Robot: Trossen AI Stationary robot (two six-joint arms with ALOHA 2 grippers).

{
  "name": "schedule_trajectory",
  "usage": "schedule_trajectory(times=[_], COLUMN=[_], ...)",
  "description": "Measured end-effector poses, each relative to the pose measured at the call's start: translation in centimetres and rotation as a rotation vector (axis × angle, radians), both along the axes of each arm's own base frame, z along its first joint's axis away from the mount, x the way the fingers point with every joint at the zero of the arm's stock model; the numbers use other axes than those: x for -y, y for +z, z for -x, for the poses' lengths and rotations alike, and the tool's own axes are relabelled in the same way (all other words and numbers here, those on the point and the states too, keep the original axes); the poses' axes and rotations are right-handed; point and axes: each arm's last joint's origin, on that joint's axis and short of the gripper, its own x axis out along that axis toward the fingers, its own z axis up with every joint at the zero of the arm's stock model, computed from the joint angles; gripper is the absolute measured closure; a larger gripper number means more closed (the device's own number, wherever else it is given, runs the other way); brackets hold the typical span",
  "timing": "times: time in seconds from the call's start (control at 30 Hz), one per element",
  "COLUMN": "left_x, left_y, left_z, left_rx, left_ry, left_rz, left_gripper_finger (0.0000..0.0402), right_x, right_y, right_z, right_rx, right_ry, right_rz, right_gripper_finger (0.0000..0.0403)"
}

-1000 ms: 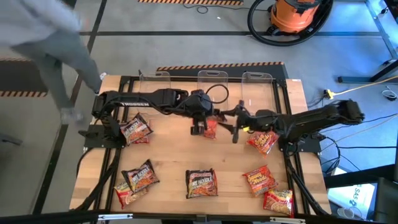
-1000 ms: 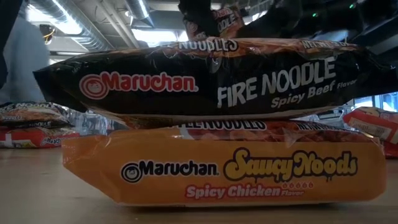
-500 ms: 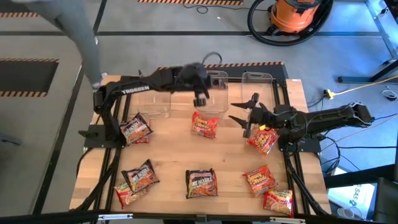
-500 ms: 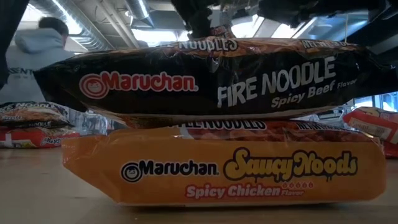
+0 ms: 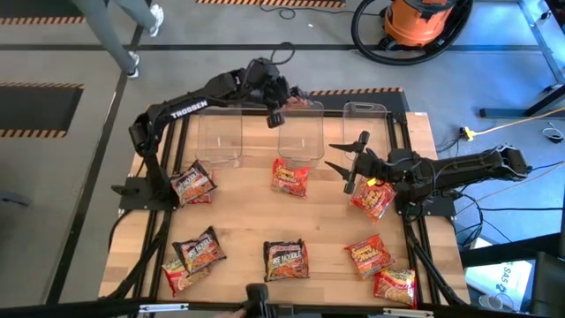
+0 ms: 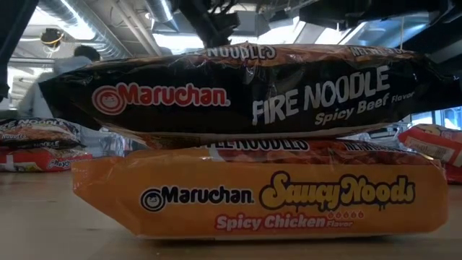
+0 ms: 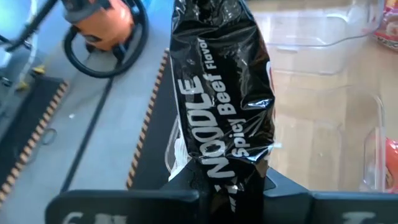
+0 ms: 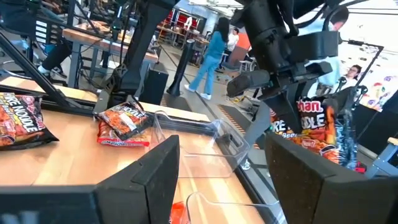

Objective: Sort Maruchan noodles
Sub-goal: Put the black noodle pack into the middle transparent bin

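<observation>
My left gripper (image 5: 278, 110) is raised over the table's far edge, shut on a black Fire Noodle Spicy Beef packet (image 7: 217, 87). It holds the packet above the middle clear tub (image 5: 300, 137). My right gripper (image 5: 346, 155) is open and empty, right of centre, beside a red-orange packet (image 5: 372, 196) that lies flat. More packets lie flat on the table: a red one (image 5: 290, 177), dark ones (image 5: 192, 183) (image 5: 199, 250) (image 5: 286, 260), and red ones (image 5: 181, 276) (image 5: 369, 256) (image 5: 395, 284). The low view shows a dark packet (image 6: 238, 90) lying on an orange one (image 6: 253, 191). My left gripper pinches the black packet by one short end (image 7: 219, 177) between its two fingers. The packet's length runs on past the fingertips. It is lifted clear of the table and the tubs; the right wrist view shows it (image 8: 314, 127) hanging below the gripper.
Three clear tubs stand in a row along the far edge: left (image 5: 221, 132), middle, right (image 5: 366, 124). A dark frame (image 5: 402, 132) runs round the table. A person's legs (image 5: 124, 26) show on the floor at far left. People stand in the room behind (image 8: 208, 53).
My left gripper has risen from the table's middle and gone toward the far edge with the black packet, which is now above the middle tub. My right gripper has drawn back toward the table's right edge. The red packet at the centre lies uncovered.
</observation>
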Motion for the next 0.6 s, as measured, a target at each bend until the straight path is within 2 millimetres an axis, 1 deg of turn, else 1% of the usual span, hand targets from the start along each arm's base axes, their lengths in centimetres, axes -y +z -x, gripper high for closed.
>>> schedule_trajectory(times=[0.17, 0.27, 0.4, 0.6], left_x=[-1.5, -2.5, -3.3, -4.9], left_y=[-0.4, -0.6, -2.6, -7.5], left_z=[0.2, -0.2, -1.3, -3.6], left_rx=[0.019, 0.075, 0.058, -0.018], left_ry=[-0.02, -0.052, -0.053, -0.049], left_rz=[0.007, 0.017, 0.051, 0.092], left_gripper_finger=[0.0375, 0.0375, 0.0375, 0.0374], right_x=[0.0, 0.0, 0.0, 0.0], right_y=[0.0, 0.1, -0.1, -1.2], right_z=[0.0, 0.0, 0.0, 0.0], right_rx=[0.001, 0.007, -0.014, -0.112], right_ry=[-0.001, -0.001, -0.001, 0.001], right_rz=[0.003, 0.005, 0.006, -0.014], right_gripper_finger=[0.0189, 0.0189, 0.0189, 0.0189])
